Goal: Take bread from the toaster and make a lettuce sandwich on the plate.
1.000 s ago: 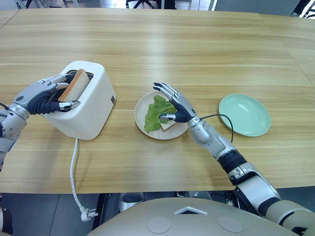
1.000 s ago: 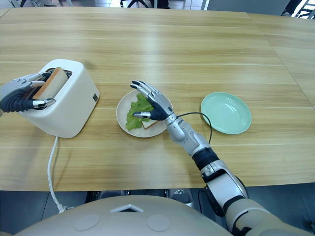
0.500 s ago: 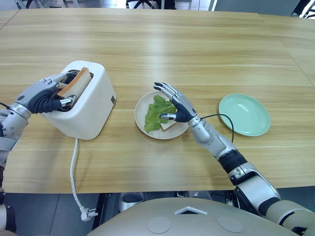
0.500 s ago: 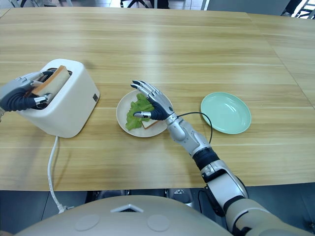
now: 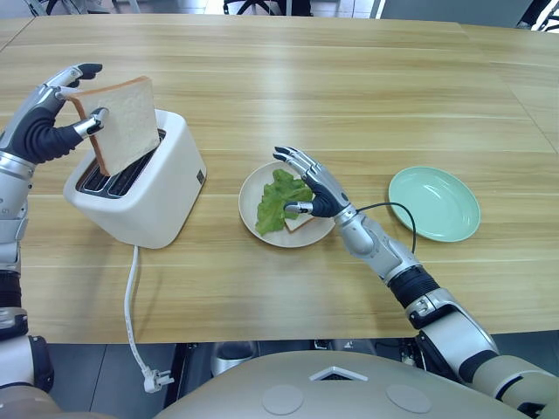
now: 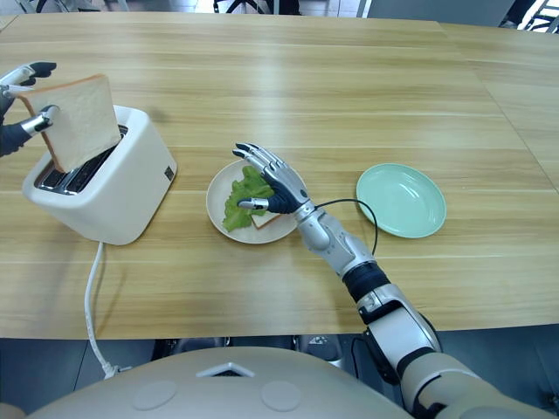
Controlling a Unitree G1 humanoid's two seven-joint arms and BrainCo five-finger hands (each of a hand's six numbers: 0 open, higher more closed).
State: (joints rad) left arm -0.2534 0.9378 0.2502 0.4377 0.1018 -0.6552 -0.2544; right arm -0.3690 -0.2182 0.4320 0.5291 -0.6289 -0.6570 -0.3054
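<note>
A white toaster stands at the left of the wooden table. My left hand pinches a bread slice between thumb and fingers, held upright just above the toaster's slots. A beige plate in the middle holds a green lettuce leaf lying over another bread slice. My right hand hovers over the plate's right side, fingers spread and open, close to the lettuce.
A pale green plate lies to the right of the beige one. The toaster's white cord runs off the table's front edge. A thin black cable loops near my right forearm. The far table is bare wood.
My left hand has lifted the bread slice up out of the toaster slot. The right hand has stayed over the plate.
</note>
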